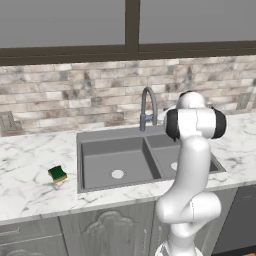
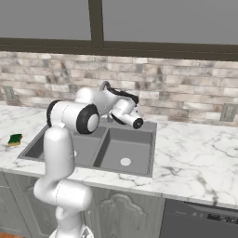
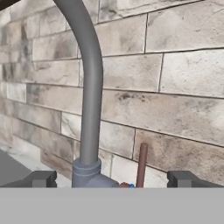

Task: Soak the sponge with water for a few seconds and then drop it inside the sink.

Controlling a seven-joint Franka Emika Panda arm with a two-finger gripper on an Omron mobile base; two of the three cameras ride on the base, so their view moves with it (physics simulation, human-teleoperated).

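Observation:
The sponge (image 1: 57,174), green on top and yellow below, lies on the marble counter left of the sink (image 1: 100,150); it also appears at the far left as the sponge (image 2: 15,139). My gripper (image 3: 113,179) is open, its fingertips (image 3: 41,178) spread wide with nothing held. It faces the brick wall, close to the base of the grey gooseneck faucet (image 3: 89,87), whose thin brown lever (image 3: 141,165) stands just to the right. My hand (image 2: 126,113) hovers over the back rim of the sink (image 2: 125,144), far from the sponge. No water shows under the faucet (image 1: 147,107).
A brick backsplash (image 1: 75,90) runs behind the counter under a dark window frame. Wall outlets sit at the left (image 1: 7,121) and right (image 2: 227,111). My own arm (image 1: 192,165) hides much of the right basin. Marble counter (image 2: 195,153) stretches right of the sink.

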